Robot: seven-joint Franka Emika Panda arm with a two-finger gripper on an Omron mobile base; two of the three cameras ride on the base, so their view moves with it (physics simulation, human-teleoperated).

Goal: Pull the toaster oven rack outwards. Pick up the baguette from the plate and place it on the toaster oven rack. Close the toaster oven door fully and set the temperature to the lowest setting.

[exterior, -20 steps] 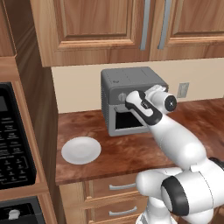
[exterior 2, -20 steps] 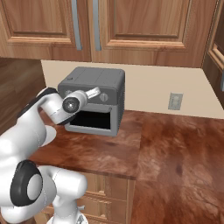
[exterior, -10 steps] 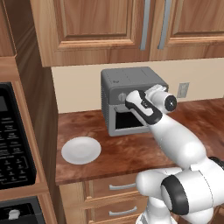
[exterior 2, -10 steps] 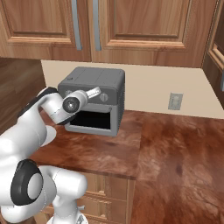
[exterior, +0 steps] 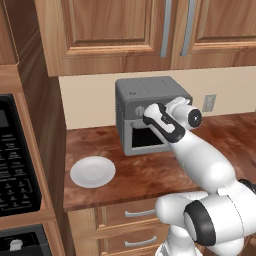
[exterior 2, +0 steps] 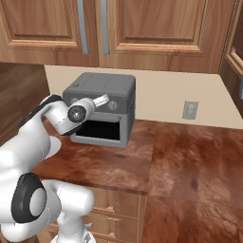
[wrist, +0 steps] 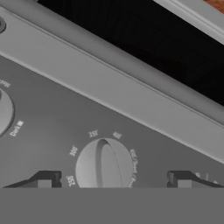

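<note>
The dark-grey toaster oven (exterior: 150,95) (exterior 2: 102,90) stands on the wooden counter against the wall. The toaster oven door (exterior: 145,140) (exterior 2: 99,130) looks closed, its glass dark. My gripper (exterior: 149,114) (exterior 2: 102,101) is up against the knob panel above the door. In the hand view a round temperature knob (wrist: 104,165) with numbers around it sits between my open fingertips (wrist: 43,180), and the gripper (wrist: 111,179) holds nothing. The white plate (exterior: 93,171) lies bare on the counter, left of the oven. The baguette and the toaster oven rack are hidden.
A black microwave (exterior: 15,160) with a keypad fills the cabinet at far left. A wall outlet (exterior: 209,102) (exterior 2: 190,110) is right of the oven. Wooden cupboards hang above, drawers (exterior: 140,212) sit below the counter. Another knob (wrist: 3,109) shows at the hand view's left edge.
</note>
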